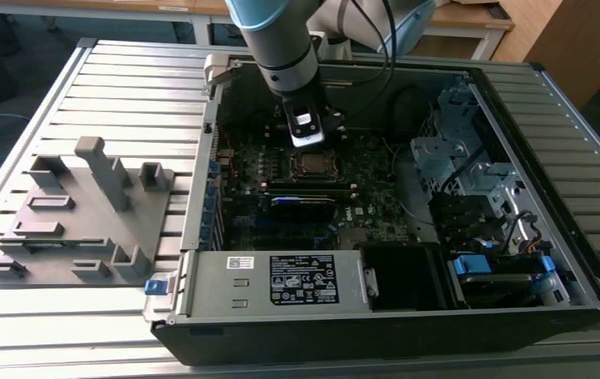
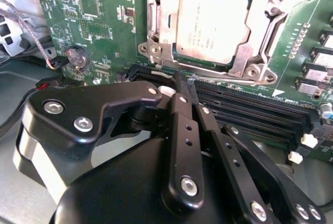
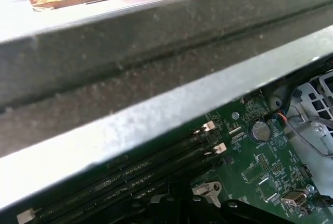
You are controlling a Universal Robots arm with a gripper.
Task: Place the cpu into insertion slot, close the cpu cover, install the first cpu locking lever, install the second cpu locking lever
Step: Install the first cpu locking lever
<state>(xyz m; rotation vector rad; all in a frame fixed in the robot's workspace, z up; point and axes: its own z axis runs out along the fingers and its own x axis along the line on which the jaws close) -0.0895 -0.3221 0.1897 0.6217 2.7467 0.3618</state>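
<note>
The cpu, silver-grey and square, lies flat in the insertion slot on the green motherboard. The cpu cover, a silver metal frame, lies down around the chip's edges with the chip's top showing through its window. My gripper hovers beside the socket, over the memory slots, its black fingers shut together with nothing between them. In the exterior view the gripper hangs just behind the socket, inside the open computer case.
Long black memory slots run beside the socket. A coin battery and loose wires sit near the case wall. A power supply and drive cage crowd the case. A grey fixture plate lies outside it.
</note>
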